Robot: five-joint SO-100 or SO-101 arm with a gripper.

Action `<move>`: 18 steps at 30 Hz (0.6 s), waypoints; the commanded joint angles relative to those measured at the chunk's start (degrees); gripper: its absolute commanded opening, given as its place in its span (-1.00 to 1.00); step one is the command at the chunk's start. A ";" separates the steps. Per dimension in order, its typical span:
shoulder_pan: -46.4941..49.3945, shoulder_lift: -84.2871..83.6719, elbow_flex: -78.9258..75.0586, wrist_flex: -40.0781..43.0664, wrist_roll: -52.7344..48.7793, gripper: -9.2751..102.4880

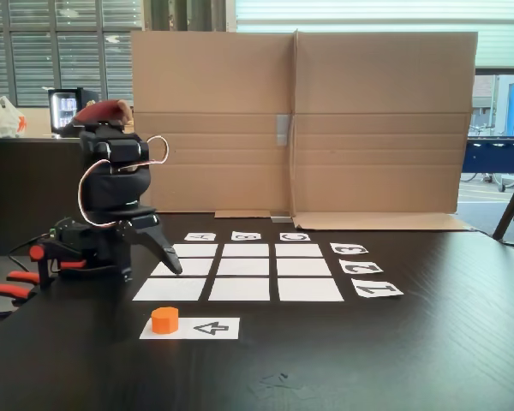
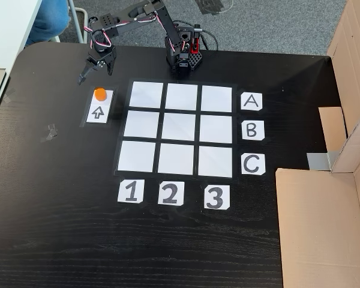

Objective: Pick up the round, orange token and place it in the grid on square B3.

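Your end effector (image 2: pixel 95 72) open wide, empty, above desk (image 2: pixel 48 198). Token (image 2: pixel 99 93) just beyond fingertips on arrow strip (image 2: pixel 98 111). Grid (image 2: pixel 176 129) off to side; square B3 (image 2: pixel 215 129) far.

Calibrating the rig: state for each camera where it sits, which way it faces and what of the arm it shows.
A fixed view: low at the table's edge, facing the cardboard screen; the arm stands at its left, gripper hanging open beside the grid.
Another fixed view: high above, looking down, number cards nearest; the arm reaches leftward from its base, gripper just short of the token.
Both fixed views share the grid, the token on the arrow strip, and the arm.
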State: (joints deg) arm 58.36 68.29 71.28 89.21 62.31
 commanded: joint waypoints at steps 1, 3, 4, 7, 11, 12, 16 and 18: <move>-1.41 -0.44 -2.81 0.09 0.70 0.28; -2.02 -1.67 -3.43 0.00 0.97 0.28; -2.29 -2.37 -3.87 -0.09 1.23 0.28; -2.99 -4.92 -5.54 -0.09 1.76 0.28; -3.34 -7.91 -7.73 -0.26 2.02 0.28; -3.52 -8.61 -8.44 -0.26 2.20 0.28; -4.22 -10.28 -10.20 -0.26 2.72 0.28; -4.66 -10.55 -10.72 -0.26 2.81 0.28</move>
State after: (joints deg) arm 54.49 57.39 63.19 89.12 64.60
